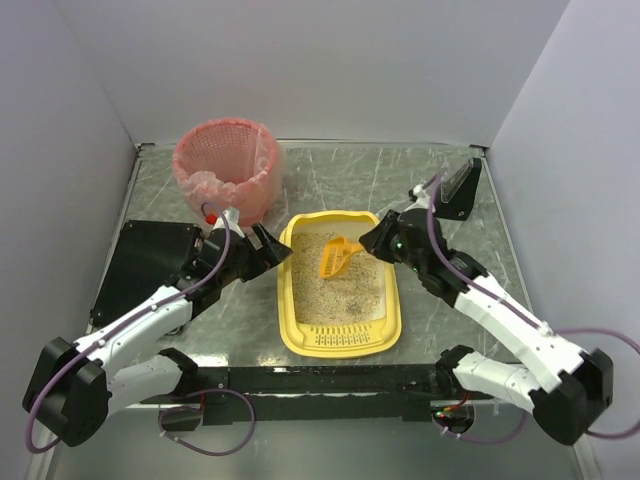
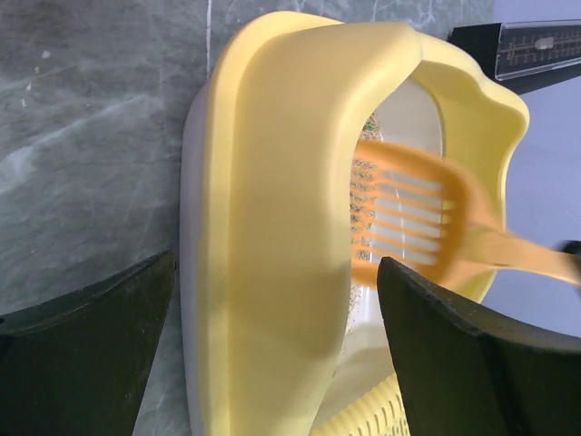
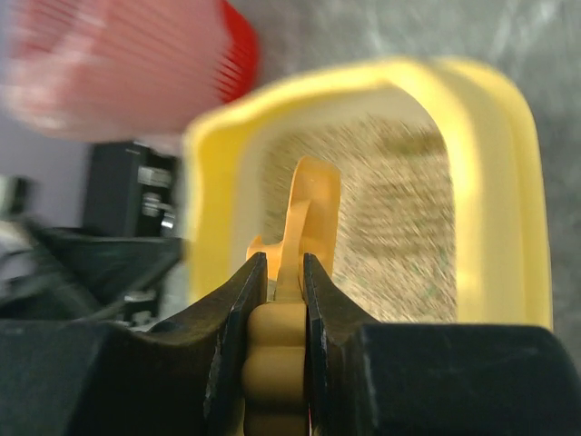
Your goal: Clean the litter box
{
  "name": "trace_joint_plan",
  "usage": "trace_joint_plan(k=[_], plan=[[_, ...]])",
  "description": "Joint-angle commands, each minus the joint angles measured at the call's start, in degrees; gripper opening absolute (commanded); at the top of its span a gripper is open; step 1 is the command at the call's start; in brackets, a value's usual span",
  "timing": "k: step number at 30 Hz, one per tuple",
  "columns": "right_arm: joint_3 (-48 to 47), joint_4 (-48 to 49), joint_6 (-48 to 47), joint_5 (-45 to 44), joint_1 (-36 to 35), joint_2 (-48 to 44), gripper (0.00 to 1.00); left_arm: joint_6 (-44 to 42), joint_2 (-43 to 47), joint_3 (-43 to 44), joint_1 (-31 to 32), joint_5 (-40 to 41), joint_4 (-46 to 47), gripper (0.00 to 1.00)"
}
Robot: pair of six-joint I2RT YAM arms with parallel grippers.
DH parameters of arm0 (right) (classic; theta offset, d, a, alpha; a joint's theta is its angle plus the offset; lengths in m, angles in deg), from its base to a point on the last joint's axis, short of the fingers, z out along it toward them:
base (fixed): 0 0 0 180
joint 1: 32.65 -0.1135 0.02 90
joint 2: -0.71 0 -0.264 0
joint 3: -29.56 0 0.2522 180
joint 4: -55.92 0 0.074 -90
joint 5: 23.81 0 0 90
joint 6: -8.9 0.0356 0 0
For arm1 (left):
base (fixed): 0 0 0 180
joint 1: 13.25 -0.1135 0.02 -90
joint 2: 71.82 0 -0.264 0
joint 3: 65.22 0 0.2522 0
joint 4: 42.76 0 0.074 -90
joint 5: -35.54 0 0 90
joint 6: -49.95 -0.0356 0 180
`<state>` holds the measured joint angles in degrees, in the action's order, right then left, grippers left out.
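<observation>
Yellow litter box [image 1: 291, 300] holds beige litter [image 1: 345, 292]; my right gripper [image 1: 370, 240] clenches orange scoop [image 1: 337, 258] over it. Left gripper [image 1: 272, 250] gapes wide at box's rim.

- litter box [image 1: 291, 300]: plain yellow, rows of slots in the near lip
- litter [image 1: 345, 295]: beige grain, scattered dark specks (blurred in the right wrist view)
- scoop [image 1: 334, 258]: orange, slotted blade
- basket [image 1: 225, 165], far left: pink-red mesh, pink liner
- table [image 1: 340, 180]: grey-green marbled, white streaks
- left gripper [image 1: 272, 250], right gripper [image 1: 375, 238]: black
- left arm [image 1: 140, 335], right arm [image 1: 520, 325]: white shells, black joints
- cables [image 1: 30, 415]: purple
- plate [image 1: 140, 255], left: flat black
- walls [image 1: 300, 70]: plain pale lavender-white
</observation>
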<state>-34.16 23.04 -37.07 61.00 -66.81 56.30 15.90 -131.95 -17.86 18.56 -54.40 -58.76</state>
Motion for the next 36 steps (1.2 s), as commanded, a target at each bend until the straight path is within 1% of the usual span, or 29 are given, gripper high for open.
trace_joint_plan(k=[1,3,5,6,10,12,15,17,18,19,20,23,25,26,28,29,30,33,36], plan=[[2.65,3.19,6.67,-3.33,-1.0,3.11,0.0,-1.36,-0.24,1.82,0.18,-1.11,3.47,0.97],[4.33,8.46,8.08,-5.34,-1.0,4.96,0.0,-1.62,-0.15,1.55,0.18,-1.02,3.73,0.97],[5.48,11.19,8.97,-5.44,-1.0,7.06,0.0,-1.89,-0.68,1.81,0.18,-1.46,3.91,0.97],[5.92,14.77,9.32,-5.1,-1.09,7.77,0.0,-2.24,-1.55,2.08,0.09,-1.72,4.0,0.97],[6.97,16.48,12.74,-5.27,-1.09,11.11,0.0,-2.86,-3.93,3.57,0.18,-2.16,3.91,0.97],[8.02,17.79,12.92,-5.71,-1.18,12.08,0.0,-3.03,-4.9,3.66,0.18,-2.34,4.08,0.97],[9.25,18.76,13.36,-8.69,-1.18,13.4,0.0,-3.03,-6.12,3.66,0.18,-3.04,5.05,0.97],[11.18,25.15,12.49,-7.91,-1.18,14.45,0.0,-2.94,-7.18,3.84,0.18,-3.48,5.4,0.97],[13.8,28.75,12.05,-6.77,-1.27,14.89,0.0,-2.94,-7.45,4.01,0.18,-3.74,5.58,0.97],[15.14,35.05,12.13,-5.63,-1.27,15.59,0.0,-2.94,-7.71,4.1,0.18,-3.75,5.58,0.97],[16.45,39.29,11.44,-2.75,-1.27,16.29,0.0,-3.03,-8.32,4.27,0.27,-3.83,5.58,0.97],[19.71,48.09,11.34,-0.01,-1.44,18.67,0.0,-3.3,-9.29,4.8,0.18,-4.18,5.67,0.97],[22.09,52.4,11.87,0.36,-1.71,19.98,0.0,-3.3,-9.64,5.15,0.18,-4.19,5.76,0.97],[22.79,56.08,11.95,0.27,-1.88,20.51,0.0,-3.47,-9.99,5.15,0.18,-4.19,5.84,0.97],[24.29,59.44,12.48,0.44,-2.15,21.83,0.0,-3.3,-10.44,5.42,0.18,-4.36,6.02,0.97],[24.99,64.85,12.57,0.62,-2.15,22.45,0.0,-3.47,-10.78,5.42,0.18,-4.45,6.19,0.97],[26.82,67.51,13.27,1.14,-2.15,22.98,0.0,-3.21,-10.96,5.51,0.18,-4.36,6.11,0.97],[30.17,74.81,15.82,0.36,-2.15,24.12,0.0,-3.12,-11.23,5.86,0.18,-3.84,5.14,0.97],[31.23,73.78,15.83,-0.78,-2.15,22.9,0.0,-2.95,-10.7,5.86,0.18,-2.96,4.44,0.97]])
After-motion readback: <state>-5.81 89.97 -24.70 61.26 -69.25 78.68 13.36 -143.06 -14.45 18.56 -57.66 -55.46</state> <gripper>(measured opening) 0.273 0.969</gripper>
